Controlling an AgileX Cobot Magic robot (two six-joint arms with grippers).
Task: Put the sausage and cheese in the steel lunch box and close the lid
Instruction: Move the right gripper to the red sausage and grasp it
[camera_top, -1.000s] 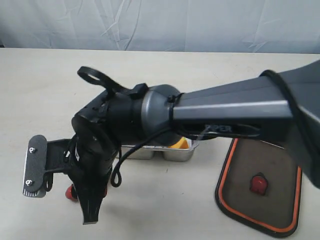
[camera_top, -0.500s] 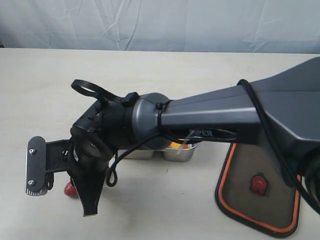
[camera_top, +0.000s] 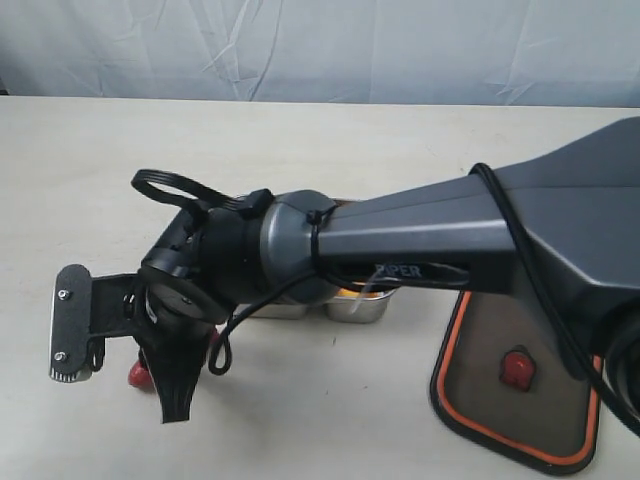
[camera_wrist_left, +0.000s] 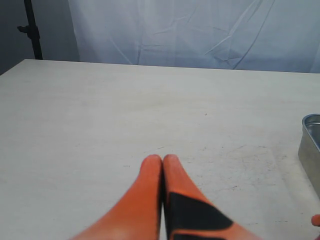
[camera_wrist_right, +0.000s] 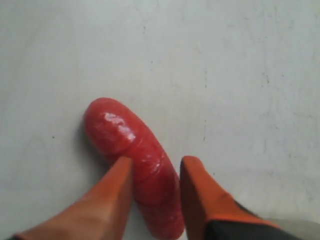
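Note:
The red sausage (camera_wrist_right: 132, 150) lies on the table, and only its end (camera_top: 140, 373) shows under the arm in the exterior view. My right gripper (camera_wrist_right: 156, 162) is down over it, open. One finger touches the sausage's side and the other stands a narrow gap away. In the exterior view that gripper (camera_top: 172, 395) is at the front left. The steel lunch box (camera_top: 355, 310) is mostly hidden behind the right arm, and a sliver of yellow-orange cheese (camera_top: 348, 292) shows in it. The dark lid (camera_top: 520, 375) lies flat to the box's right. My left gripper (camera_wrist_left: 162, 159) is shut and empty above bare table.
The right arm's long grey link (camera_top: 430, 235) stretches across the middle of the exterior view, with a black cable loop (camera_top: 165, 182) at the wrist. The lunch box's corner (camera_wrist_left: 311, 145) appears at the side of the left wrist view. A white cloth (camera_top: 320, 45) backs the table.
The right arm has shifted a little to the left and lower over the sausage. The sausage has turned a little, but the box and lid have not moved. The left gripper stays shut.

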